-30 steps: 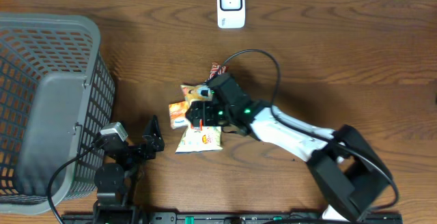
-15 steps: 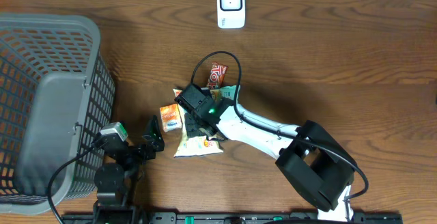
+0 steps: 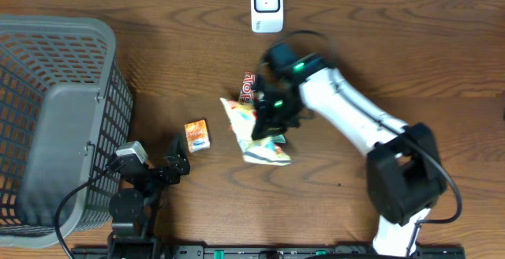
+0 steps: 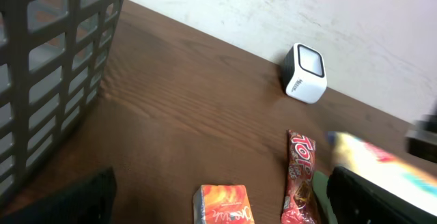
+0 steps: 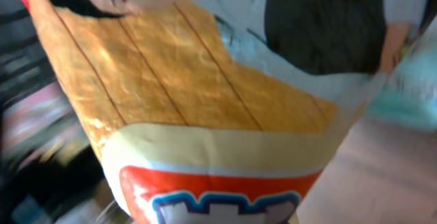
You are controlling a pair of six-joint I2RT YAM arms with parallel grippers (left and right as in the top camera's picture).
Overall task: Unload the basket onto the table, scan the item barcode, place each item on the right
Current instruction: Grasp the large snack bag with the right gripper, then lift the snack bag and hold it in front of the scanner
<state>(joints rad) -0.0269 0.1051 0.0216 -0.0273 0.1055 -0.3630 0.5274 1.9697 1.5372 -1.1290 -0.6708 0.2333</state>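
1. Since a second ago: left gripper (image 3: pixel 178 156) unchanged, fingers apart. The orange packet (image 3: pixel 197 135) now lies alone. Right gripper (image 3: pixel 271 110), clamped on the snack bag (image 3: pixel 256 137), has carried it toward 3 o'clock.
2. Basket (image 3: pixel 47 69) at 9 o'clock: only its own grey floor shows.

Basket (image 3: pixel 47 117) blocks left; table (image 3: pixel 442 69) right half open (scanner (image 3: pixel 267 6) far edge).
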